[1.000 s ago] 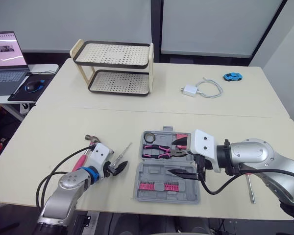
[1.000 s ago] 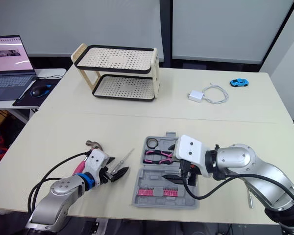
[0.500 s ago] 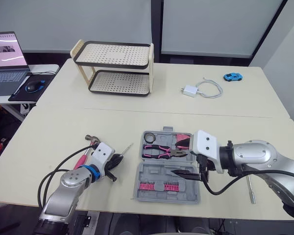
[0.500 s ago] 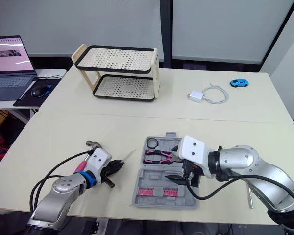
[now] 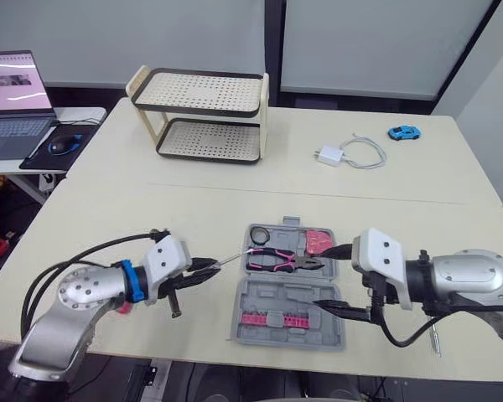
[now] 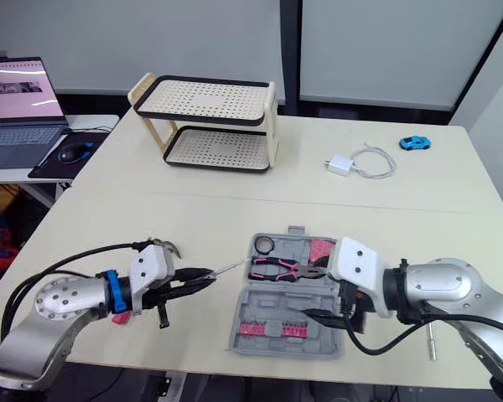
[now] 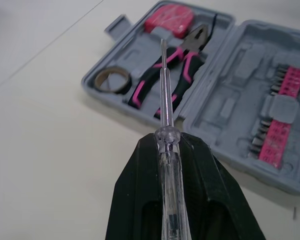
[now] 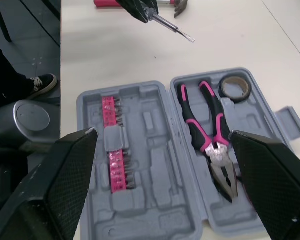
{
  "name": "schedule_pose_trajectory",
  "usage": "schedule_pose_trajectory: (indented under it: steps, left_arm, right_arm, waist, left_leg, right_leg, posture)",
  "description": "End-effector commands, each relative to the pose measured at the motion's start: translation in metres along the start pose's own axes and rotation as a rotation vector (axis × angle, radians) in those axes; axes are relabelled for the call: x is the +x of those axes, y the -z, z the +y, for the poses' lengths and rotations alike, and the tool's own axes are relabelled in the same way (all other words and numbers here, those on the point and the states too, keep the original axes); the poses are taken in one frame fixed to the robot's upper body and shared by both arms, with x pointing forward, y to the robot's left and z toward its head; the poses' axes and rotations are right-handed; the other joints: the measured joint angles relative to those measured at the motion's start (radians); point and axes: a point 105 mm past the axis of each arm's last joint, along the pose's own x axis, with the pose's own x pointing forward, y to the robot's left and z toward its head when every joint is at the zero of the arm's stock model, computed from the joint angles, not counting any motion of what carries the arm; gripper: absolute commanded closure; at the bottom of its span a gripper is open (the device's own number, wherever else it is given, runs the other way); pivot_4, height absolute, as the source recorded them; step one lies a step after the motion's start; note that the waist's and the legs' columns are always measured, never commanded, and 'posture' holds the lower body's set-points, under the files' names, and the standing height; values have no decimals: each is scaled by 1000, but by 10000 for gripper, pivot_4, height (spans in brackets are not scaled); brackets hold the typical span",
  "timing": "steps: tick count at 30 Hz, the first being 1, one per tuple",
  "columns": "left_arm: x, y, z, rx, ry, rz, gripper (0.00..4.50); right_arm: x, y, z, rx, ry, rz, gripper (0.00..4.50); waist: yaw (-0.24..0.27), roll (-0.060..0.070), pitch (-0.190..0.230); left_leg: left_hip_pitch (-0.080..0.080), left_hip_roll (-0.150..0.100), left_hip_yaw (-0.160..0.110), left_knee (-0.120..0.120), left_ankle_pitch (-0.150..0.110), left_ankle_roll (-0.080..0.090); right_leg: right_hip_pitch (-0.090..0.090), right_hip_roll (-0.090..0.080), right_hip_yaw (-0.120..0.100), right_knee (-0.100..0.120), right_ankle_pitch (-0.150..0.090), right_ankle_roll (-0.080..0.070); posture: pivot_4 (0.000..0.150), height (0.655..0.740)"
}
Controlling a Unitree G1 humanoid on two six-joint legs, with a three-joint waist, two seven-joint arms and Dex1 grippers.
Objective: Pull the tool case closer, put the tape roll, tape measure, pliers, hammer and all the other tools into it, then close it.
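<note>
The screwdriver (image 7: pixel 164 95) is pinched by its clear handle in the left gripper (image 5: pixel 199 270), with the shaft aimed at the open tool case (image 5: pixel 268 295) and the tip just short of its rim. The left arm is stretched low across the table, wrist level. The tip is best carried over the rim and lowered into a free slot near the pliers (image 5: pixel 278 261) before release. The right gripper (image 5: pixel 325 278) is spread wide over the case's right side.

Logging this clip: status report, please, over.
Left gripper shut on screwdriver, tip aimed at tool case. Right gripper open over it. Case open; hammer on table outside it. Nothing between screwdriver and case.
</note>
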Motion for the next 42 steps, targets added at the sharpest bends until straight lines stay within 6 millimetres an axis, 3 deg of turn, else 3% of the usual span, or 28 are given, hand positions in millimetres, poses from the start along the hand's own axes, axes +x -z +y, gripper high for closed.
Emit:
schedule_pose_trajectory:
  steps: [1,4,9,17,30,42]
  left_arm:
    - [18,-13,-10,92,114,-14,42771]
    - [38,-9,-23,158,226,45,42771]
    - [68,-3,-30,154,253,94,42771]
    - [93,6,-29,163,245,165,42771]
    - [101,-4,-19,193,255,141,42771]
    - [105,0,-21,221,292,158,42771]
  right_arm:
    - [-7,1,5,-28,0,29,0]
    - [-10,14,5,-15,21,96,0]
    - [-10,22,5,-10,39,125,0]
    - [-7,25,4,-15,48,134,0]
    - [-4,23,4,-14,42,130,0]
    - [-5,21,5,-13,41,131,0]
  waist:
    - [-6,0,0]
    - [-6,0,0]
    - [-5,0,0]
    - [-3,0,0]
    - [-3,0,0]
    - [-3,0,0]
  left_leg:
    - [0,0,0,0,0,0]
    - [0,0,0,0,0,0]
    - [0,0,0,1,0,0]
    - [0,0,0,1,0,0]
    - [0,0,0,2,0,0]
    - [0,0,0,2,0,0]
  right_leg:
    - [0,0,0,0,0,0]
    - [0,1,0,1,0,0]
    - [0,1,1,1,0,0]
    - [0,1,0,1,0,0]
    - [0,1,0,1,0,0]
    - [0,1,0,1,0,0]
  posture:
    - [1500,7350]
    - [1500,7350]
    - [1500,7350]
    - [1500,7350]
    - [1500,7350]
    - [1500,7350]
